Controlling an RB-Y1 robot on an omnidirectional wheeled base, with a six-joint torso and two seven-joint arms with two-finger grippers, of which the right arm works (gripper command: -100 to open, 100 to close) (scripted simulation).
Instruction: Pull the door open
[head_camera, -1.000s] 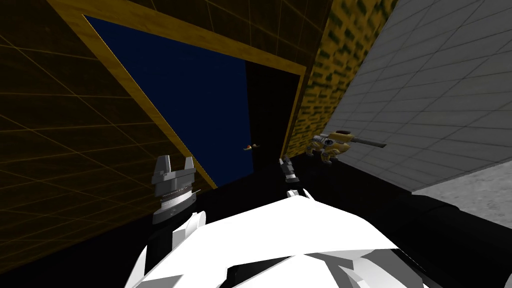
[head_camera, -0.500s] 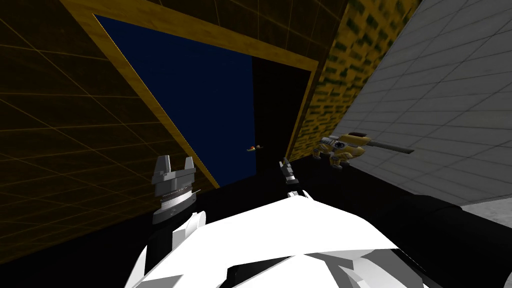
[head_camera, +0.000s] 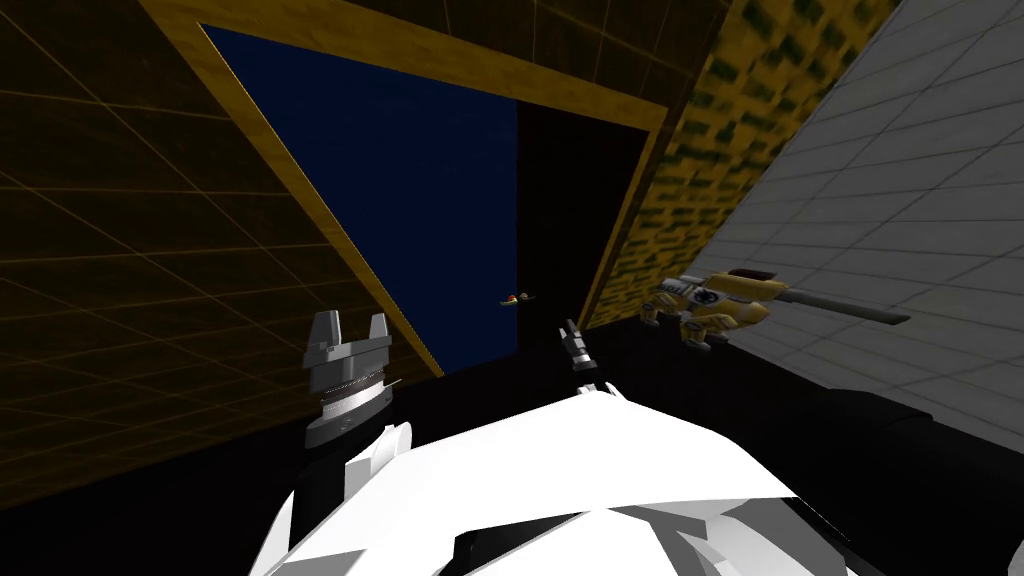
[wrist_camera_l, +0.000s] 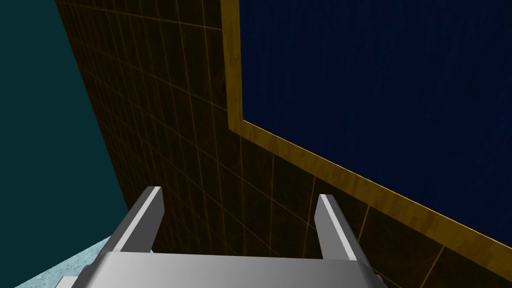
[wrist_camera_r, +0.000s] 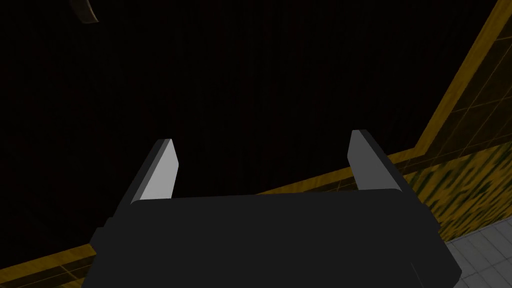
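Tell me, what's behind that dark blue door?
Beside the dark blue door, inside the yellow wooden frame, a black area shows. The door covers the rest.

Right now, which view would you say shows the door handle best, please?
Head view: the door handle shows whole, small, at the blue door's edge. Right wrist view catches perhaps a curved sliver of it; left wrist view, the door and frame.

The door (head_camera: 400, 200) stands left of the toy (head_camera: 715, 305).
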